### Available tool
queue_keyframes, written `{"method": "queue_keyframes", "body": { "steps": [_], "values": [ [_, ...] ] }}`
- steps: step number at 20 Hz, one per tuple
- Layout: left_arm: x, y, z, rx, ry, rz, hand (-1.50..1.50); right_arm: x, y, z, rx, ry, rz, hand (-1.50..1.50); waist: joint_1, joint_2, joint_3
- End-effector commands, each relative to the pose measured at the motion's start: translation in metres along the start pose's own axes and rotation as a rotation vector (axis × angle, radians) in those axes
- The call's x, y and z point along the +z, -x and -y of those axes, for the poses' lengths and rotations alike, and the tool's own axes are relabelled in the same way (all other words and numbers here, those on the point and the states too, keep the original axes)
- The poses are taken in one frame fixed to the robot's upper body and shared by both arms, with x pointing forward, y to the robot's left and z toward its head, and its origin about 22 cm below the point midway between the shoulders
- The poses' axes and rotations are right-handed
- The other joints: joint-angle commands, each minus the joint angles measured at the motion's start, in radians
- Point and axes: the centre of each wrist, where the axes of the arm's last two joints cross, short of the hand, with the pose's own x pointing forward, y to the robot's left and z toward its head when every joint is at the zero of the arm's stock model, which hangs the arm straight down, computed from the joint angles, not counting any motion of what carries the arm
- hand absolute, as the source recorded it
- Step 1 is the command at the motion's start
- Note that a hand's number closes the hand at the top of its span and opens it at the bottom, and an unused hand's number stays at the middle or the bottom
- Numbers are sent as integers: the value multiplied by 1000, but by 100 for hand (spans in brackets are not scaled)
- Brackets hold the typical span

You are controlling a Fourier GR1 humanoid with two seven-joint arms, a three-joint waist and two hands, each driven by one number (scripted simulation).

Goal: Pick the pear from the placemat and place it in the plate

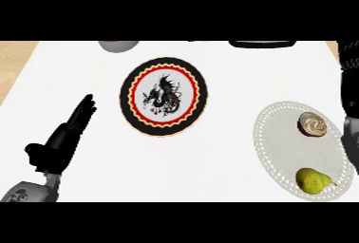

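Lying on the near end of the placemat (277, 142), the pear (313, 180) is untouched, so the task stands at its first step: the reach has not yet met the fruit. It rests on its side with the narrow end pointing to the right edge of the mat. A small cupcake (313, 124) sits on the far part of the same mat, well apart from the pear.

The plate (163, 96), round with a black rim, red ring and dark dragon figure on white, lies on the white surface (210, 161) to the left of the mat and farther from the robot. Nothing is on it.

The left hand (70, 128) shows at the lower left, fingers straight and together, pointing up and away, holding nothing; it looks to be at rest. Of the right side only part of the dark hand and the grey forearm below it show along the right edge, beside the mat; the rest of the hand is out of sight, so its state cannot be told.

Judging from the layout, the next move calls for the right hand to come down over the pear, close round its broad body, lift it off the mat without knocking the cupcake, then carry it left and forward to the plate's middle.
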Motion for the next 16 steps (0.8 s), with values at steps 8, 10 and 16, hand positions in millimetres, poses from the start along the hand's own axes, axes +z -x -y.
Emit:
{"method": "queue_keyframes", "body": {
  "steps": [8, 10, 16],
  "values": [
    [35, 42, -18, 52, -296, -269, 0, 165, 89, 91, 302, 628, -436, 150, -130, 33, -5],
    [37, 44, -16, 73, -333, -294, 0, 212, 102, 85, 438, 750, -515, 150, -99, 15, 0],
    [40, 50, -5, 88, -339, -368, 0, 161, 63, 16, -339, 1143, -204, -150, -113, -43, 20]
  ]
}}
